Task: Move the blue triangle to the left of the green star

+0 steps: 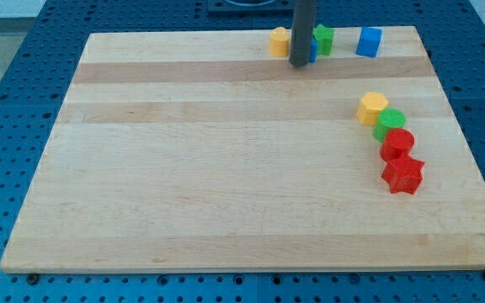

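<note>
My dark rod comes down at the view's top, and my tip rests on the board near its top edge. Only a thin blue sliver of the blue triangle shows, against the rod's right side; the rod hides the rest. The green star sits just right of that sliver and seems to touch it. A yellow block sits right against the rod's left side.
A blue cube lies to the right of the green star. At the board's right, a yellow hexagon, a green round block, a red round block and a red star form a chain. The wooden board lies on a blue pegboard.
</note>
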Controlling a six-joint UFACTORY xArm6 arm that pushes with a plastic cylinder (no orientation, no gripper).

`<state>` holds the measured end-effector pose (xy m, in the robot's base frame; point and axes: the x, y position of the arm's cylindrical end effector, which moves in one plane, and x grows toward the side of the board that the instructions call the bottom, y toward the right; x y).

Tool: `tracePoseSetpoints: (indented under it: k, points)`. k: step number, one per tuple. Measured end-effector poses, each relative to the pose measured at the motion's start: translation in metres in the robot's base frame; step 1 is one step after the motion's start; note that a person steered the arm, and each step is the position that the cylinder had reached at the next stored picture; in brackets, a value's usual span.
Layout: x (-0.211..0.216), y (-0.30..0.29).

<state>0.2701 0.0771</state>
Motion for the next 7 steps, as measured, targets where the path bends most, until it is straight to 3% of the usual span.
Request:
tracePoseSetpoints:
  k: [4, 7]
  points:
    - [-0.015, -0.004]
    - [0.014, -0.005]
